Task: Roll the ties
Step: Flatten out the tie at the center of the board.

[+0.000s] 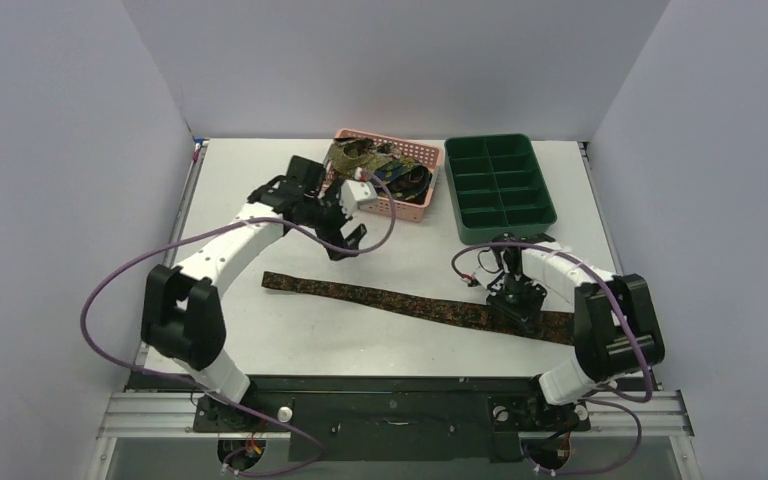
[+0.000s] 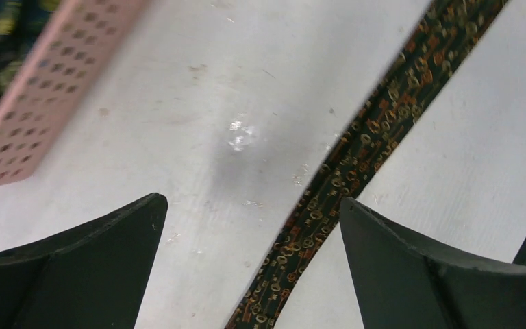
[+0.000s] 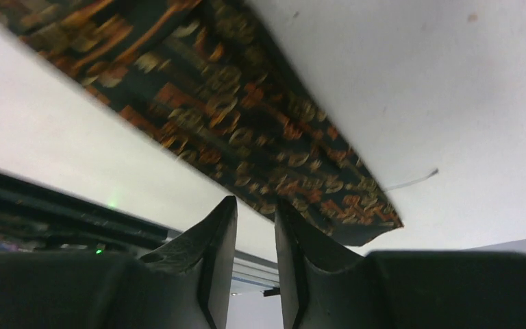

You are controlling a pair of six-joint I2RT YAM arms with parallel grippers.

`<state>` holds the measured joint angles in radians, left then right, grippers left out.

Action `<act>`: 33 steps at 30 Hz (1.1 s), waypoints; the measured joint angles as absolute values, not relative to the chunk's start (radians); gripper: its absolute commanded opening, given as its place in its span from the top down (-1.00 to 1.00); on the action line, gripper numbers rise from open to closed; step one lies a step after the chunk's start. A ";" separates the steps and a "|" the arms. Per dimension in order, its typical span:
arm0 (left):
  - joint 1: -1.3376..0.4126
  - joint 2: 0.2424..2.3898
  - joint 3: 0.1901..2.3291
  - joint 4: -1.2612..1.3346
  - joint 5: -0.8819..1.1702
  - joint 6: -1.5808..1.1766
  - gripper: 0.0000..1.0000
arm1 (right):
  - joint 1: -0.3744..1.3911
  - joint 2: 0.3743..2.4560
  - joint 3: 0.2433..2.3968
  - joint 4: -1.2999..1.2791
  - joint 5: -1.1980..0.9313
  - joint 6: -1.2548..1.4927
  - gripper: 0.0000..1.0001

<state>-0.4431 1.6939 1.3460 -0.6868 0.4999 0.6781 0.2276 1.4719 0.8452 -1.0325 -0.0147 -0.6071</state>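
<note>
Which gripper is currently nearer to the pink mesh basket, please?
Left. The left gripper hovers just on the near side of the pink mesh basket, by its left corner. The right gripper is well away, at the wide end of the tie.

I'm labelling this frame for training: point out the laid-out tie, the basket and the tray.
Tie (image 1: 410, 302): top view, middle of the strip.
Basket (image 1: 412, 208): top view, near wall.
Tray (image 1: 508, 232): top view, near wall.
</note>
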 measured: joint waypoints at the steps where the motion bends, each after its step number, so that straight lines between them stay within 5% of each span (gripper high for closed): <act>1: -0.422 1.661 1.346 -0.659 0.503 0.627 -0.93 | 0.232 1.511 0.845 -1.013 0.004 -0.609 0.57; 10: -0.292 1.292 1.077 -0.267 0.344 0.208 -0.93 | 0.154 1.696 0.909 -0.934 0.173 -0.698 0.63; 21: -0.263 1.306 1.059 -0.265 0.294 0.031 -0.93 | -0.141 1.705 1.024 -0.921 0.232 -0.902 0.47; 33: -0.226 1.423 1.065 -0.406 0.500 -0.083 -0.93 | 0.326 1.578 1.137 -0.985 -0.056 -0.659 0.47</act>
